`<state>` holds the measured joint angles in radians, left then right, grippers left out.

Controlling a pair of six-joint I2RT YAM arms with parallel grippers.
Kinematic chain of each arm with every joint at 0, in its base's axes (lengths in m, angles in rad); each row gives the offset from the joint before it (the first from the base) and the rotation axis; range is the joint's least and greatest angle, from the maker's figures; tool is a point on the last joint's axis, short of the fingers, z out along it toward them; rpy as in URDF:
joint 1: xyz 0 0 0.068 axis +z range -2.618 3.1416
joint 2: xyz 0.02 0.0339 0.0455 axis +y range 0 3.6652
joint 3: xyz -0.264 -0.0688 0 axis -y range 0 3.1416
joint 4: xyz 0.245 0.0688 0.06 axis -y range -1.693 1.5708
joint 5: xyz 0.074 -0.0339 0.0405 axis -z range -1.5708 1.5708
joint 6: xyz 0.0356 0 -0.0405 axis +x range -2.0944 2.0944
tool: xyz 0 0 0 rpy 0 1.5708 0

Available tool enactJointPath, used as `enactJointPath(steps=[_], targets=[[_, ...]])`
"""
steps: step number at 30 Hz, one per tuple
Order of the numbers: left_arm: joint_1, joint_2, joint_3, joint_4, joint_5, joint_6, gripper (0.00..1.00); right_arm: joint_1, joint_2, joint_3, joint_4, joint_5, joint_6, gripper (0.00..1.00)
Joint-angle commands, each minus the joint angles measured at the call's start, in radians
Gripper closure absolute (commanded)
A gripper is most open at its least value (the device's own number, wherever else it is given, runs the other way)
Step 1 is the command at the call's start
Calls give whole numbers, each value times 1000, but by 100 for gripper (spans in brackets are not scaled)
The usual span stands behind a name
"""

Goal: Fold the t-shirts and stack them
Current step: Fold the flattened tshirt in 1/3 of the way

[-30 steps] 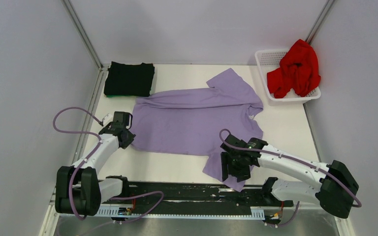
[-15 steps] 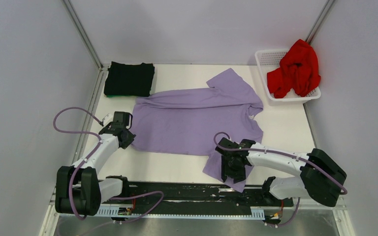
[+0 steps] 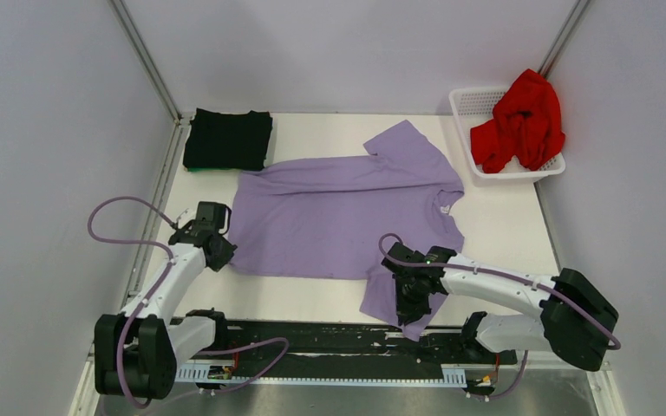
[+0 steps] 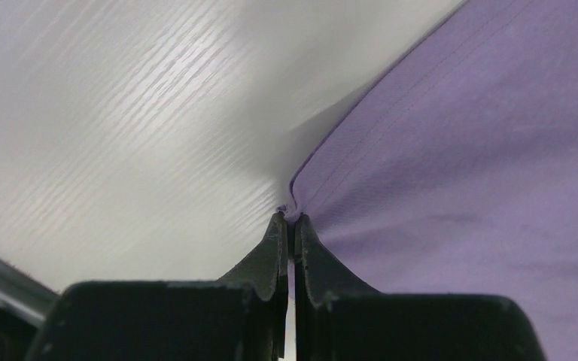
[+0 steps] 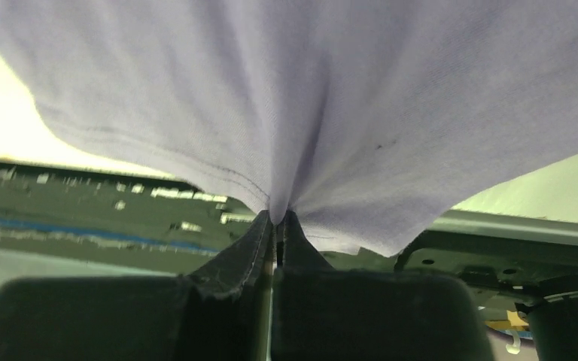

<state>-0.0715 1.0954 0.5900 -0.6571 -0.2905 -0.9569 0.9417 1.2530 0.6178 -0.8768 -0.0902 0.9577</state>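
Note:
A lavender-purple t-shirt (image 3: pixel 347 212) lies spread across the middle of the table. My left gripper (image 3: pixel 223 251) is shut on its near-left hem corner; the wrist view shows the cloth (image 4: pixel 451 150) pinched at the tips of that gripper (image 4: pixel 289 218). My right gripper (image 3: pixel 414 299) is shut on the near sleeve that hangs toward the table's front edge. In its wrist view the lavender cloth (image 5: pixel 308 98) bunches into the tips of the gripper (image 5: pixel 277 218). A folded black t-shirt (image 3: pixel 228 139) sits at the back left. A bright red t-shirt (image 3: pixel 522 121) is heaped in the basket.
The white lattice basket (image 3: pixel 473 108) stands at the back right corner. Grey walls and metal posts close in the table on three sides. A black rail (image 3: pixel 329 340) runs along the near edge between the arm bases.
My right gripper has closed on the shirt's near sleeve after moving down onto it. My left gripper has pulled its hem corner slightly toward the near edge, flattening the shirt's left side.

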Motion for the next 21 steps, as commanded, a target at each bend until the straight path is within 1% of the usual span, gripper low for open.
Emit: enactJointPath(steps=[1,3,7,9,11,17,21], targets=[[1,-122,14,-215,-74,-85,100,24,-85,-5,-25,-158,-59,100],[1,-193,1,-271,-80,-119,100,51,-106,-7,-28,-217,-67,100],[1,-359,-31,-333,-60,-164,100,113,-132,-4,-33,-320,-74,100],[1,-411,-41,-346,-49,-183,100,131,-147,0,-43,-351,-78,100],[1,-449,-39,-362,-53,-198,100,133,-164,8,-63,-343,-81,100],[0,-470,-23,-351,-51,-174,100,119,-188,60,-87,-307,-105,100],[0,-429,-19,-293,-36,-150,100,16,-197,76,-88,-290,-156,100]])
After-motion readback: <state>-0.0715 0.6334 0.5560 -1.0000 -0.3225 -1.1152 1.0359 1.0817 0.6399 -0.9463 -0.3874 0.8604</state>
